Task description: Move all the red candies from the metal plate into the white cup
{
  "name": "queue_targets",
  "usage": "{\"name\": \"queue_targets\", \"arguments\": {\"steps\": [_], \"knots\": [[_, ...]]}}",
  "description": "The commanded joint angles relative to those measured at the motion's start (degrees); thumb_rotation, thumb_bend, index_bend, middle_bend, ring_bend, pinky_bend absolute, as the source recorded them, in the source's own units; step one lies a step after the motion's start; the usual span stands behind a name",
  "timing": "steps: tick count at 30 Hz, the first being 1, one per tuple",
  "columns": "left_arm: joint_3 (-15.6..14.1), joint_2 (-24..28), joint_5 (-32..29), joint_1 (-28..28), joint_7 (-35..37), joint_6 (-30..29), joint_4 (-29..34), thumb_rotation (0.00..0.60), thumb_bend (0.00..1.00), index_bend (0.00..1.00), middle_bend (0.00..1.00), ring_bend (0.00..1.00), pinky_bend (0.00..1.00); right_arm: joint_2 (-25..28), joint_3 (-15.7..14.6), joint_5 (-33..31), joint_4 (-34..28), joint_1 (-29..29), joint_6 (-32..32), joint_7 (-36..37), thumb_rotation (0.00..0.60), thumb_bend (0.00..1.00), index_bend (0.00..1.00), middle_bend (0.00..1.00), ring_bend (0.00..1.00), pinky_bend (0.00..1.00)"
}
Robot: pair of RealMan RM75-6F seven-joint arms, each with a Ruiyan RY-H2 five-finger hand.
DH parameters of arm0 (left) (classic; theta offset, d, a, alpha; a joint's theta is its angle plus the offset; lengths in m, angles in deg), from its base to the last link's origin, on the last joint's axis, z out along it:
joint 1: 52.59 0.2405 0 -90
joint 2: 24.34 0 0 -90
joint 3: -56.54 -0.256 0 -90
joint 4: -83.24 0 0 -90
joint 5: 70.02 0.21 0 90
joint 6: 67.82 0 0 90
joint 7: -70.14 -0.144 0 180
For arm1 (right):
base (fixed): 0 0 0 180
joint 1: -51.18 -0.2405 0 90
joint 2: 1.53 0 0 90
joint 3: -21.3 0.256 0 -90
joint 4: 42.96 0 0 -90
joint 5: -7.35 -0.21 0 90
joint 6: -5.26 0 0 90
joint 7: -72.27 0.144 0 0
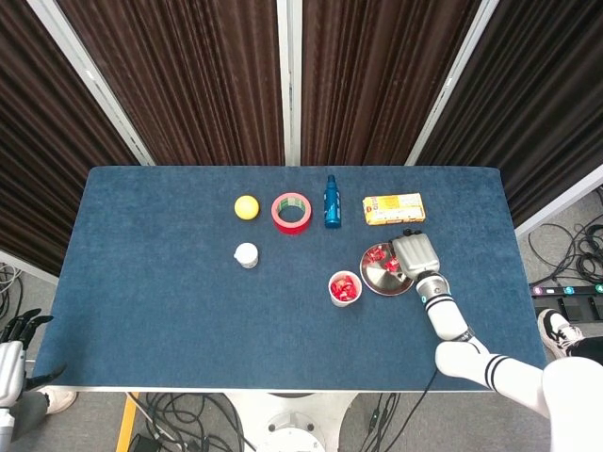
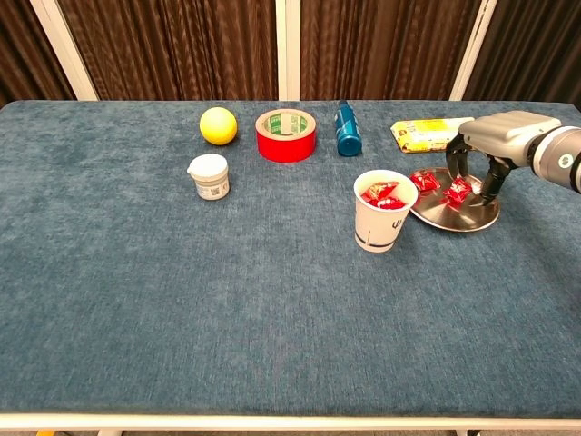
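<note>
With the right hand (image 2: 478, 173) open at one red candy (image 2: 458, 191) on the metal plate (image 2: 467, 216), grasp it, lift clear, carry it over the white cup (image 2: 383, 211), then release; the left hand (image 1: 11, 350) hangs idle, its grasp unclear.

A blue cloth (image 2: 182, 300) is shown beneath a yellow ball (image 2: 218, 125), red tape roll (image 2: 286, 134), blue bottle (image 2: 346, 129), yellow packet (image 2: 422, 133), white jar (image 2: 209, 176), white cup (image 2: 383, 211), silver plate (image 2: 463, 215) and red candies (image 2: 425, 181).
</note>
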Motion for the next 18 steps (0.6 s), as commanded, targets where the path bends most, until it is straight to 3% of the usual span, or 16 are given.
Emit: {"name": "queue_targets", "arguments": {"steps": [1, 10, 18], "knots": [[0.00, 0.00, -0.01, -0.06, -0.16, 0.10, 0.08, 0.600, 0.09, 0.30, 0.25, 0.17, 0.28, -1.06, 0.00, 1.24, 1.58, -0.27, -0.32, 0.55, 0.600, 0.07, 0.48, 0.41, 0.18, 0.26], [0.16, 0.04, -0.12, -0.43, -0.40, 0.57, 0.33, 0.600, 0.09, 0.30, 0.25, 0.17, 0.28, -3.03, -0.05, 4.19, 4.51, -0.48, -0.75, 1.79, 0.600, 0.07, 0.50, 0.41, 0.19, 0.27], [0.16, -0.07, -0.23, -0.43, -0.10, 0.67, 0.10, 0.600, 0.09, 0.30, 0.25, 0.17, 0.28, -3.34, -0.26, 5.37, 4.30, 0.01, -0.68, 1.72, 0.600, 0.14, 0.50, 0.42, 0.20, 0.27]]}}
